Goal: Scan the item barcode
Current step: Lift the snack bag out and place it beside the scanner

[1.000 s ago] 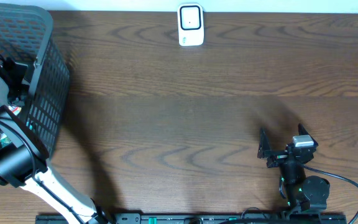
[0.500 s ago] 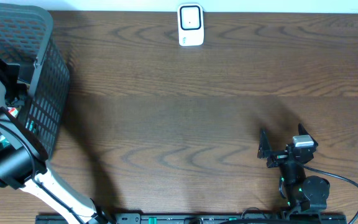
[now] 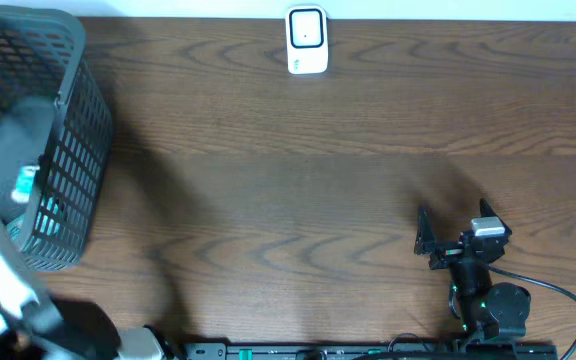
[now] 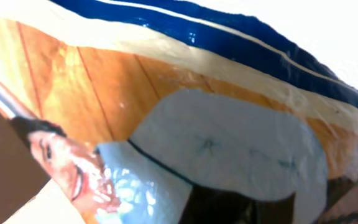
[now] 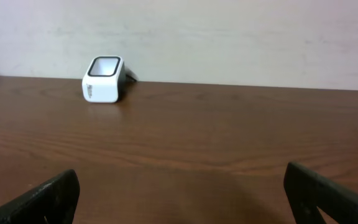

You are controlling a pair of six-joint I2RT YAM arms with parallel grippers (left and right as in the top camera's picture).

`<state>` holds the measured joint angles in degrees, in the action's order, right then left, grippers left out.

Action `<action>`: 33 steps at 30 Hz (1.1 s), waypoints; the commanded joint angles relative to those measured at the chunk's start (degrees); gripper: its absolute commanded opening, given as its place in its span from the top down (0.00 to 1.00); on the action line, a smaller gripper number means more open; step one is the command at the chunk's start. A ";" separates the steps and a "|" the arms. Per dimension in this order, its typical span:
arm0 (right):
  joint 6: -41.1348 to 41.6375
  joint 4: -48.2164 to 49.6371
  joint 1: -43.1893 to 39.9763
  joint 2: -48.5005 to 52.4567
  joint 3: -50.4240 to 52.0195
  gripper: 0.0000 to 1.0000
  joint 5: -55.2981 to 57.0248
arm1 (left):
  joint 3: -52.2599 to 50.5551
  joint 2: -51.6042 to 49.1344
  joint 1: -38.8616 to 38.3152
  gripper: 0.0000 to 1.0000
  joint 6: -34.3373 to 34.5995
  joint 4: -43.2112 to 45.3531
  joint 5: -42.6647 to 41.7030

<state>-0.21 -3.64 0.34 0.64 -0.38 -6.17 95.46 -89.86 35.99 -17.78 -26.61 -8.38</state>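
Observation:
The item, a glossy package (image 4: 229, 143) printed in orange, blue and cream with a smiling face, fills the left wrist view, pressed close against the camera. My left gripper is shut on it; only a dark patch at the bottom edge shows of the jaws. In the overhead view my left arm (image 3: 13, 150) is a grey blur over the basket (image 3: 73, 120) and hides the gripper and the package. The white barcode scanner (image 3: 307, 40) (image 5: 104, 79) stands at the far edge of the table. My right gripper (image 3: 455, 225) (image 5: 179, 186) rests open at the near right, with nothing in it.
The dark mesh basket sits at the table's left end with something teal (image 3: 24, 182) showing through its side. Brown wooden tabletop (image 3: 288, 180) stretches between basket, scanner and right arm. A pale wall (image 5: 229, 37) rises behind the scanner.
My left gripper has closed inside the basket. The left arm has since swung upward toward the camera and blurs over the basket. The right arm has not moved.

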 commanded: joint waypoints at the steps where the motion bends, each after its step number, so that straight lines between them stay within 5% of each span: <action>1: 1.01 -0.26 0.50 -0.33 0.07 0.01 0.22 | 1.38 6.19 0.24 0.92 7.48 2.69 -3.26; 8: 1.01 -0.24 0.50 -0.33 0.07 0.01 0.22 | 1.38 13.35 -0.87 0.93 26.53 10.78 -15.78; 13: 1.01 -0.24 0.50 -0.33 0.09 0.01 0.20 | 1.38 14.12 -8.66 0.93 42.69 14.93 -23.54; 25: 1.01 -0.24 0.50 -0.33 0.07 0.01 0.22 | 0.92 10.32 -38.84 0.93 47.01 2.16 -24.39; 33: 1.01 -0.24 0.50 -0.33 0.07 0.01 0.22 | 0.61 -2.08 -53.57 0.93 50.14 -7.45 -10.75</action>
<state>-0.21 -3.66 0.34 0.64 -0.38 -6.20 95.92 -86.91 -13.06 29.30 -32.27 -27.14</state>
